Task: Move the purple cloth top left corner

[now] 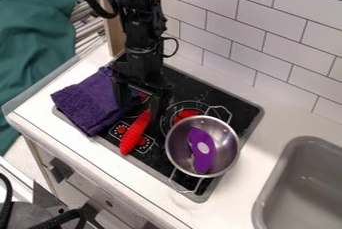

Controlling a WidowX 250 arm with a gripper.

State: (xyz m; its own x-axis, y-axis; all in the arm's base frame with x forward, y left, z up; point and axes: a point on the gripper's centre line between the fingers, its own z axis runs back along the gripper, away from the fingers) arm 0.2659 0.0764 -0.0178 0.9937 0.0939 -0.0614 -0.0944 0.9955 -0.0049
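Fixed view from above the front of the stove [244, 116], set toward the sink-side end, looking steeply down at a slant, facing the tiled wall [267, 33] behind, near enough to frame the whole stove amid the surrounding bench [280, 120]

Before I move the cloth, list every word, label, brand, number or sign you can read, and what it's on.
None: no text, number or sign is readable.
Stove: white rings and small marks around red spots; marks too small to read.
Purple toy in the pot: pale oval, no lettering I can make out.
Cloth, red toy, sink: no print visible.
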